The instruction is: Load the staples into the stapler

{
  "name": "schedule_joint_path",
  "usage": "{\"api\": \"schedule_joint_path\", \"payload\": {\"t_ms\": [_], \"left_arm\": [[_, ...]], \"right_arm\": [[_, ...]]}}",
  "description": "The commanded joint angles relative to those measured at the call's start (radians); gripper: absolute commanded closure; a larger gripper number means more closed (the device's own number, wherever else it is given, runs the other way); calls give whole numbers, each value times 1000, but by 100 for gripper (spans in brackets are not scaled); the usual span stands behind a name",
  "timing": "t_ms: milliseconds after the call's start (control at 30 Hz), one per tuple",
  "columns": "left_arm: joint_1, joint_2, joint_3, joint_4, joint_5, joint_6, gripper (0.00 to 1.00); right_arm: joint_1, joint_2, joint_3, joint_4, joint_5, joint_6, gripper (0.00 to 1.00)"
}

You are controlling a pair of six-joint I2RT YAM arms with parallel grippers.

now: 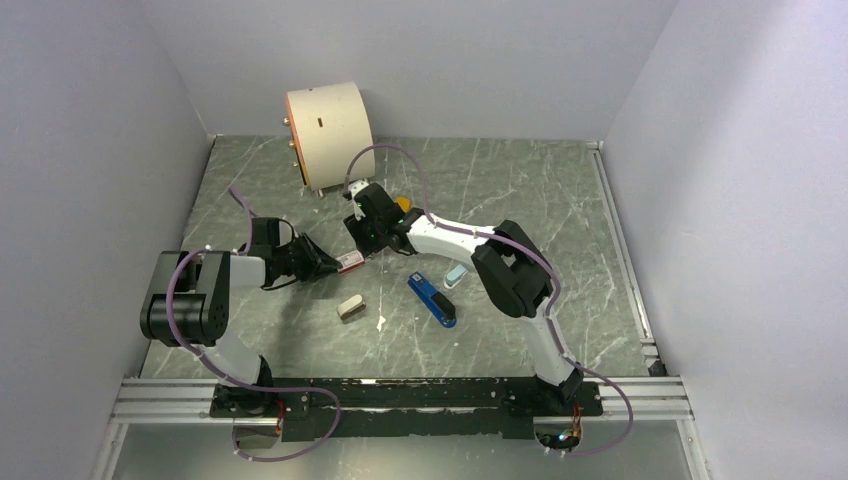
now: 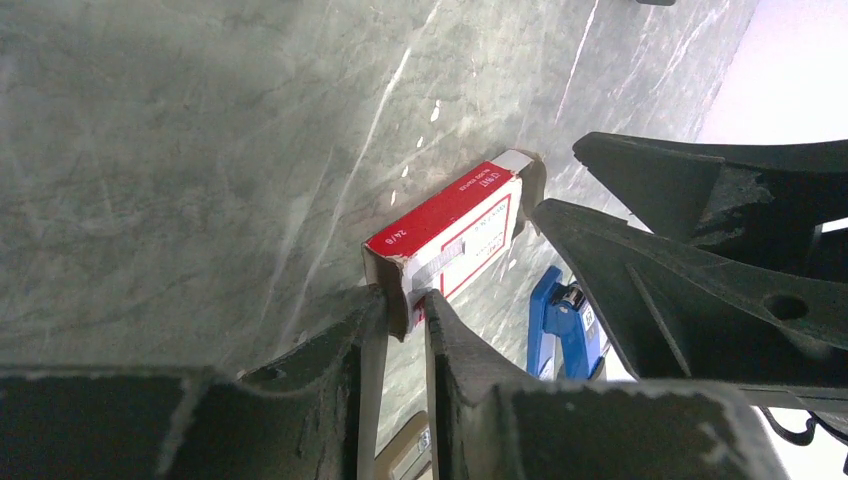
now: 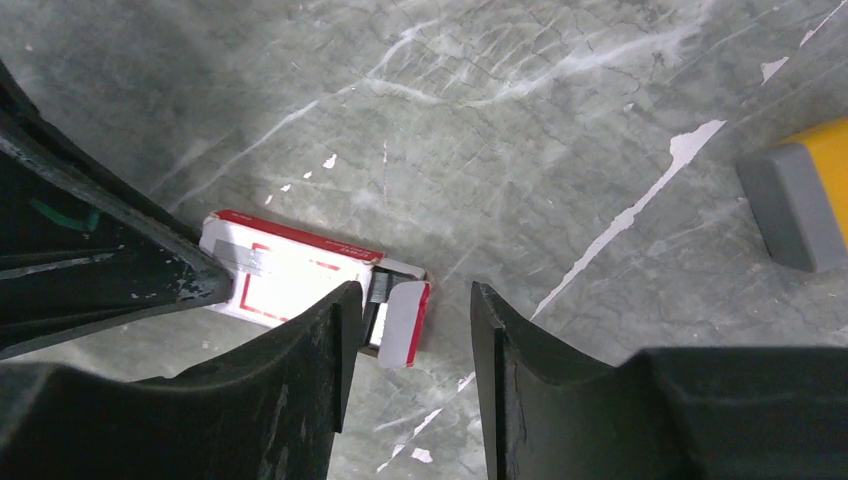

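We read the scene from the marbled grey desk (image 1: 500,180) downward. A pale drum (image 1: 328,125) stands at its far edge, and both arms reach toward the middle-left. The stapler (image 1: 432,300) lies flat on the desk in front of the right arm; it looks closed, nothing touches it, and it is well apart from both end effectors. The left end effector (image 2: 405,300) is clamped on one end of a small red-and-white box (image 2: 450,225), holding it at or just above the desk; we cannot tell which. The right end effector (image 3: 412,292) hangs over the box's other end with its fingers apart, and there the flap (image 3: 405,325) is folded open. We see no bare staples; a thin dark-and-pale sliver shows in the box's mouth, and we cannot tell whether it is the strip. We judge the step in hand to be getting the staples out of the box, so the loading itself has not begun. The next move calls for a fine pinch at that narrow mouth while the left side holds the box steady, and the stapler must then be opened.
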Motion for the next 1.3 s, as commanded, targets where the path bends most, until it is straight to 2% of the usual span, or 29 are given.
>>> {"api": "schedule_joint_path", "payload": {"t_ms": [0,67,200,300,533,667,767,1267], "left_arm": [[-1,12,22,-4,6,11,74],[-1,10,21,-5,3,11,75],[-1,6,16,-1,-2,10,77],[-1,5,13,-2,-7,10,77],[-1,9,10,17,9,1,80],[-1,6,10,24,12,0,86],[-1,5,12,22,11,7,95],[18,-83,30,-151,-220,29,95]], "right_arm": [[8,23,32,-33,28,-27,53],[9,29,38,-47,37,-26,57],[9,34,49,-78,78,-29,71],[9,25,44,-84,107,-29,75],[3,36,53,-100,43,-17,89],[-7,35,53,-99,15,-4,100],[-16,28,44,-91,32,1,100],[-121,31,26,-59,-3,-10,100]]}}
